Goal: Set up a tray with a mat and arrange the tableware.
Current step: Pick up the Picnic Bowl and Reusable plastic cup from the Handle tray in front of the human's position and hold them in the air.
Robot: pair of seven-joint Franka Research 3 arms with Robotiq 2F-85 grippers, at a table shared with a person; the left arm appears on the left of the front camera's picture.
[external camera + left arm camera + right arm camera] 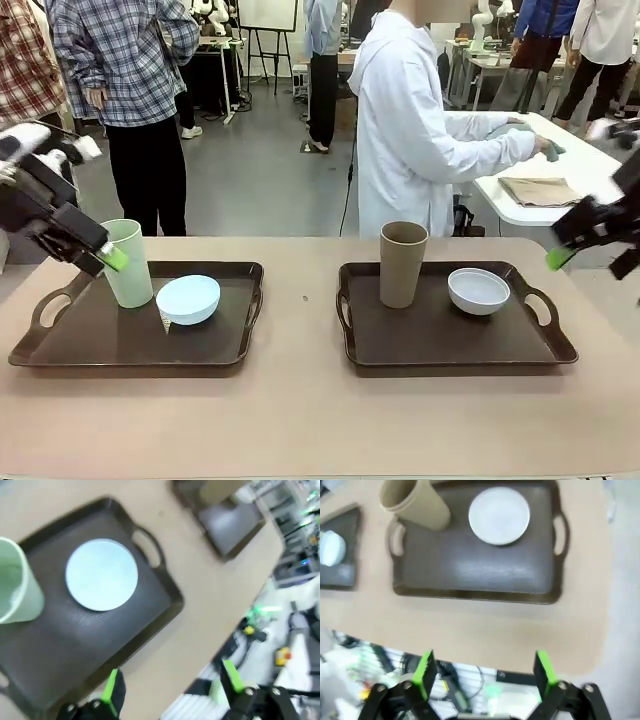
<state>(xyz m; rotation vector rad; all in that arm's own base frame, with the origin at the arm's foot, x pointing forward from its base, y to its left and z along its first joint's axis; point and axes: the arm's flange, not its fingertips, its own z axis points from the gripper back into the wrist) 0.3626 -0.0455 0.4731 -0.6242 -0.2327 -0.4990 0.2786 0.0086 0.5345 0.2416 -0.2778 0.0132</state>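
Two dark brown trays lie on the tan table. The left tray [60, 350] holds a pale green cup [127, 262] and a light blue bowl [188, 299]. The right tray [430, 345] holds a brown cup [403, 263] and a white bowl [478, 290]. My left gripper [108, 260] hovers open by the green cup's left side, holding nothing; its wrist view looks down on the bowl [102, 574] and cup [15, 587]. My right gripper [558, 257] hangs open and holding nothing past the right tray's far right end. A folded brown mat [540, 190] lies on a white side table.
A person in a white coat [410, 140] stands across the table, turned to the side table with hands on a greenish cloth [528, 132]. Other people stand farther back. Bare tabletop [300, 300] separates the trays, and a broad strip runs along the near edge.
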